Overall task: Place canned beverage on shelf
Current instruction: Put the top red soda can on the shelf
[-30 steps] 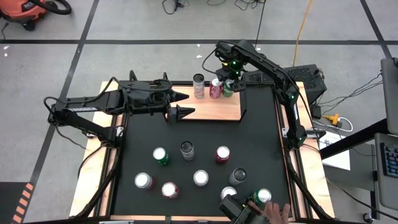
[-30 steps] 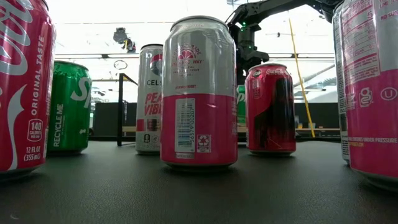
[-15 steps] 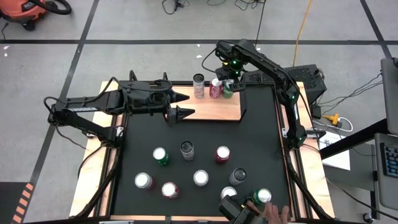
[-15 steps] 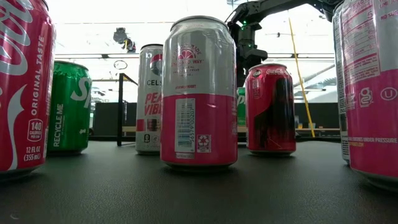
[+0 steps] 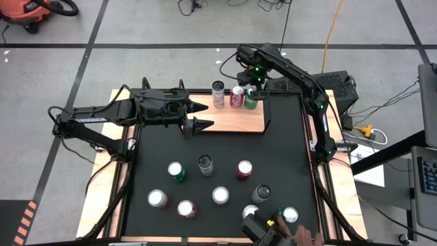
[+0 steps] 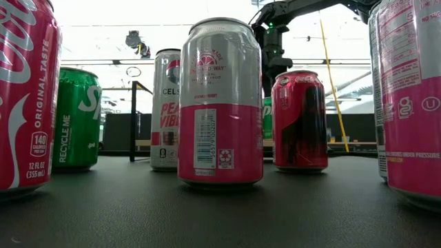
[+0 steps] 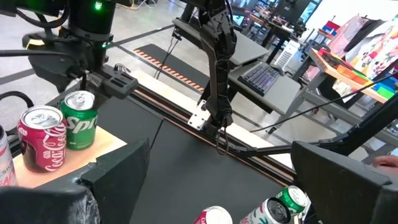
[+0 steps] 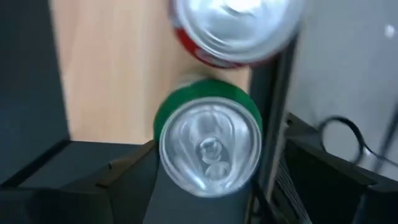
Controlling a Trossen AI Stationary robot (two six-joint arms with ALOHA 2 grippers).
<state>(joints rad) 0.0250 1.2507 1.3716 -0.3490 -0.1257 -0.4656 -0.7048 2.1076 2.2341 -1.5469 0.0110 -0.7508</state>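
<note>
Right tool [image 5: 251, 87] hangs directly above a green Sprite can [image 5: 250, 97] standing upright on the shelf [image 5: 232, 120], its fingers [image 8: 134, 180] spread wide to either side of the can's rim and gripping nothing. Just beside the green can stands a red Coca-Cola can [image 5: 237, 96], the two touching or nearly so, and next along a silver can [image 5: 218, 94], all three in a row at the far edge of the board. The shelf is a flat light-brown wooden board lying with its long axis across the counter [image 5: 287, 157], a black bracket [image 5: 267, 116] at its right end.

Left tool [image 5: 194, 116] waits over the shelf's left end, fingers wide apart and empty, pointing toward the cans.

Nearer on the black mat stand more upright cans, spaced apart: a green one [image 5: 176, 171], a dark one [image 5: 205, 164], a red one [image 5: 244, 169], several silver-topped ones [image 5: 220, 195] and another green can [image 5: 289, 216] at the near edge, where a person's hand [image 5: 306, 237] shows beside a black device [image 5: 258, 229].
</note>
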